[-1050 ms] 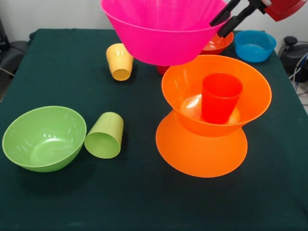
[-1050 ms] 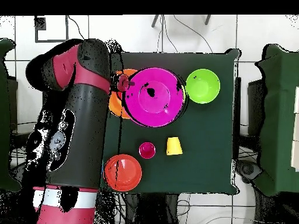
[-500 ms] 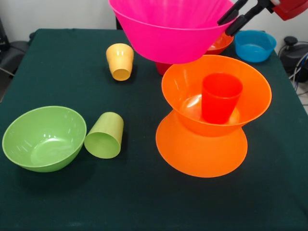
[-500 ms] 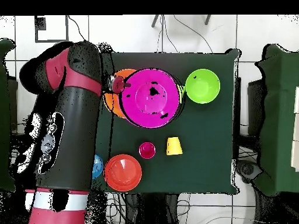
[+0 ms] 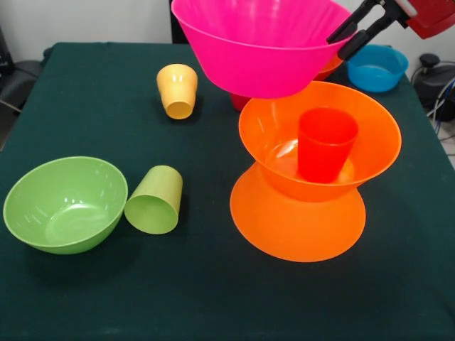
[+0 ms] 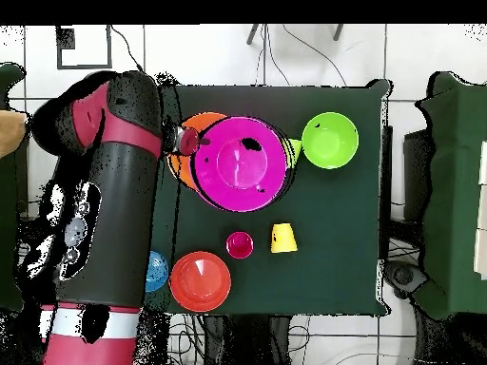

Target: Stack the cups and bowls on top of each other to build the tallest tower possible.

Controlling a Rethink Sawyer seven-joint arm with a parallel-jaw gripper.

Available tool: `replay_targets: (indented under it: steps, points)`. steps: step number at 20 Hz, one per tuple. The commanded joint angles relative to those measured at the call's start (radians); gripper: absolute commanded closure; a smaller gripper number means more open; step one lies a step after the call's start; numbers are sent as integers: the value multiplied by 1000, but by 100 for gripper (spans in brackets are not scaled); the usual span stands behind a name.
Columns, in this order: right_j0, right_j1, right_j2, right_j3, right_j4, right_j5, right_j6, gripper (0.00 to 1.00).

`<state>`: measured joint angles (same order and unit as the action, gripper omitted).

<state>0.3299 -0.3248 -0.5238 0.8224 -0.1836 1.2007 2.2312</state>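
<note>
Pink fills the top of my front view: the large pink bowl (image 5: 264,44) hangs in the air, pinched at its rim by the gripper (image 5: 357,30), whose two black fingers are closed on the bowl's wall. Over the last second it has drifted across toward the tower (image 5: 309,177) and sunk a little; a second ago it sat further off to the side, and now part of it overlaps the upper orange bowl (image 5: 370,135). From overhead the bowl covers most of that stack, leaving only an orange crescent (image 6: 181,157) exposed on one side.

That tells me the carry is nearly finished but the bowl is not yet centred. The red-orange cup (image 5: 326,143) stands upright inside the upper orange bowl, which sits base to base on the inverted lower orange bowl (image 5: 295,227), and that cup is where the bowl has to land. I judge a little more sideways travel is needed before lowering.

Unused pieces wait on the table (image 5: 85,85): the lime green bowl (image 5: 65,204) with the lime green cup (image 5: 154,199) lying on its side beside it, the yellow-orange cup (image 5: 177,90), and the small blue bowl (image 5: 377,67).
</note>
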Motion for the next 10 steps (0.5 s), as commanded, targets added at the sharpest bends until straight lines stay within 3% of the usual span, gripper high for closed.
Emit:
replay_targets:
  steps: [1,10]
  points:
    - [6,-1,48,-7,18,-46,189,100]
    - [4,-6,50,-4,21,-37,179,100]
